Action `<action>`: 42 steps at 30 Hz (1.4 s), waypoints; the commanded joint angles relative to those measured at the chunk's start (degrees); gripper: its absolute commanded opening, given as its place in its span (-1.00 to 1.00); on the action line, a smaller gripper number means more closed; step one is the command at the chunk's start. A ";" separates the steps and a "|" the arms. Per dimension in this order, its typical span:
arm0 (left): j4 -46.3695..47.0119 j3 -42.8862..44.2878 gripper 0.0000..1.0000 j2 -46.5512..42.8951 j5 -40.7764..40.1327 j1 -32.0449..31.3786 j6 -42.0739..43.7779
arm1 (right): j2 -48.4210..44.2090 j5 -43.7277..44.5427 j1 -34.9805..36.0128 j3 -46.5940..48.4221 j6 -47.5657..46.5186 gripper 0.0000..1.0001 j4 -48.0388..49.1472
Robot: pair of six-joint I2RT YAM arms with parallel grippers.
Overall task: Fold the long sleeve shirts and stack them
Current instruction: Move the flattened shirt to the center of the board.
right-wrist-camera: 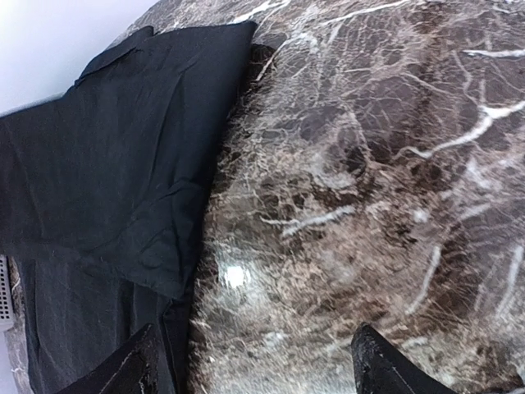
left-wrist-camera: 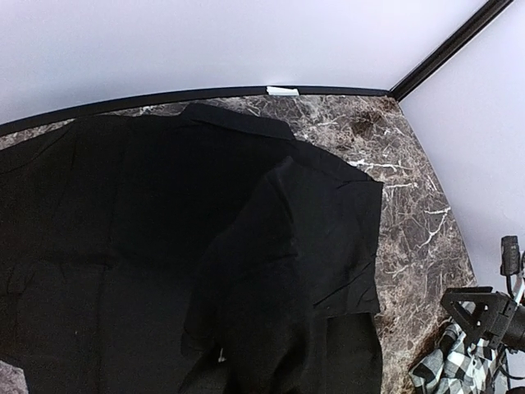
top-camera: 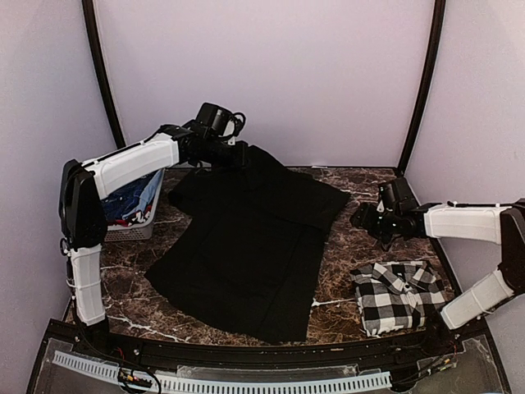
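Note:
The plain black shirt point(top-camera: 246, 246) lies spread over the middle of the marble table point(top-camera: 336, 275). My left gripper point(top-camera: 236, 154) is at its far edge, shut on a fold of the black cloth that it holds lifted. In the left wrist view the raised cloth point(left-wrist-camera: 279, 271) hides the fingers. The black-and-white checked shirt point(top-camera: 398, 295) lies folded at the front right. My right gripper point(top-camera: 361, 220) hovers open and empty over bare marble, just right of the black shirt's edge point(right-wrist-camera: 107, 164). Its fingertips point(right-wrist-camera: 127, 369) are wide apart.
A white lattice basket point(top-camera: 131, 228) with blue clothes stands at the left edge, beside the left arm. Walls close the table at the back and sides. Bare marble shows between the black shirt and the checked shirt.

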 commanded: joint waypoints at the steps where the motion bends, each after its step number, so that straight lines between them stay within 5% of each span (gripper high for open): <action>1: -0.54 -4.37 -1.00 -5.73 -2.58 2.61 0.20 | 5.11 -4.43 -0.96 5.04 -2.43 0.52 4.05; 18: 3.38 -9.57 -1.00 -4.59 5.74 4.00 1.66 | 33.12 -10.94 -6.15 25.10 -1.13 0.17 9.37; 27: 6.58 -10.65 -1.00 -3.87 9.81 4.00 0.60 | 39.73 -13.66 -7.66 31.36 -1.54 0.01 10.29; 30: 7.81 -11.30 -1.00 -3.94 11.50 3.73 -0.52 | 41.11 -15.17 -8.09 33.07 -1.79 -0.23 10.20; 35: 9.79 -11.92 -1.00 -3.53 12.06 2.31 -2.23 | 43.45 -15.66 -9.66 37.93 -3.33 -0.93 4.69; 42: 13.12 -12.89 -1.00 -2.39 9.99 -1.22 -6.81 | 46.09 -15.13 -13.98 49.49 -7.63 -1.00 -8.17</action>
